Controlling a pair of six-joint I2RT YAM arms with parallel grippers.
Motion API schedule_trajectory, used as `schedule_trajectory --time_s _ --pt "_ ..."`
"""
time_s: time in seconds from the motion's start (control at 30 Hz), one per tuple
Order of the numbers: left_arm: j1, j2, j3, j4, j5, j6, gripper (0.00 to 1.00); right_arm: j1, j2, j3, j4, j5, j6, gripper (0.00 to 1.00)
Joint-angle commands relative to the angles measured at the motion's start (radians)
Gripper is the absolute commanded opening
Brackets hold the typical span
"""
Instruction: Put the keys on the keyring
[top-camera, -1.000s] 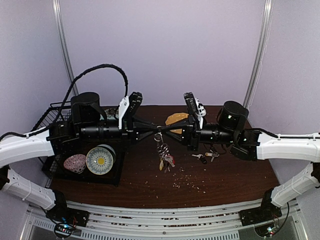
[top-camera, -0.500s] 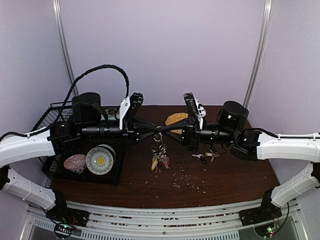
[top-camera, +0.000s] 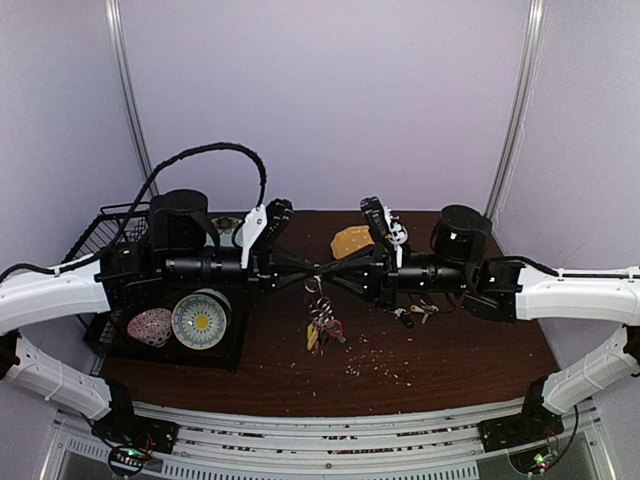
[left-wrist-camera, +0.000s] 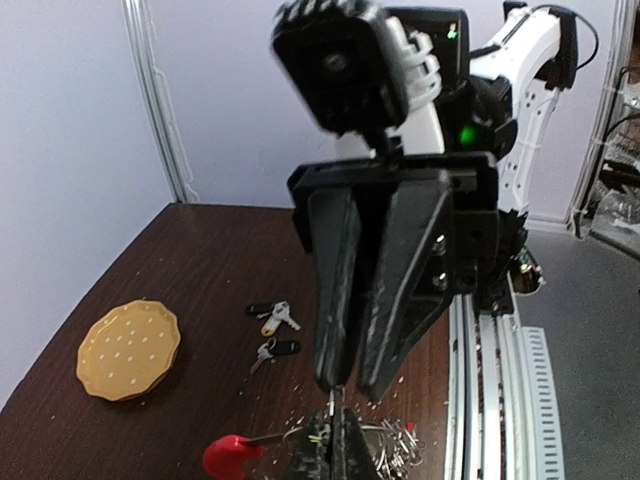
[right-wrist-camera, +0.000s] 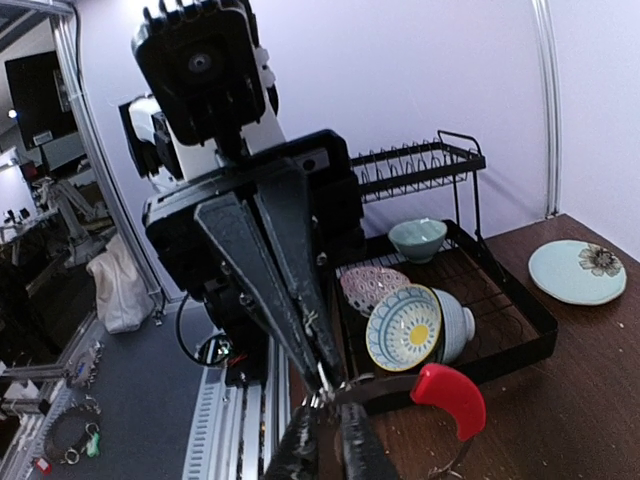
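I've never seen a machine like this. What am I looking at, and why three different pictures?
Two robot arms, bolted at the table's near edge, meet in the middle. One picture looks down from above; the other two come from a camera on each wrist, facing the other arm. The left pincer is shut on the keyring, with dangling keys below; the right pincer has its tips there too, grip unclear. On the table: loose keys, a yellow plate, a dish rack with bowls.
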Motion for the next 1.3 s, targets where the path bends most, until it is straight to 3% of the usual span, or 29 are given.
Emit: schedule_trajectory --time_s 0.0,0.17,0.33,0.57,0.7,1.0,1.27 --pt "0.009 -0.036 0.058 -0.143 -0.144 0.132 0.00 -0.033 -0.062 0.026 -0.175 -0.007 -0.135 0.16" --pt "0.004 -0.022 0.115 -0.281 -0.205 0.218 0.00 -0.062 -0.049 0.116 -0.348 -0.107 -0.288 0.19" --pt "-0.005 -0.001 0.184 -0.349 -0.220 0.254 0.00 -0.066 0.073 0.296 -0.559 -0.178 -0.491 0.23" --pt "-0.014 0.001 0.206 -0.370 -0.226 0.269 0.00 -0.068 0.209 0.445 -0.580 -0.230 -0.520 0.25" --pt "-0.014 0.001 0.213 -0.384 -0.232 0.284 0.00 -0.068 0.221 0.456 -0.569 -0.224 -0.525 0.17" --pt "-0.014 0.014 0.224 -0.383 -0.210 0.291 0.00 -0.067 0.252 0.462 -0.507 -0.218 -0.488 0.18" --pt "-0.014 0.023 0.227 -0.382 -0.199 0.295 0.00 -0.061 0.280 0.476 -0.480 -0.210 -0.473 0.11"
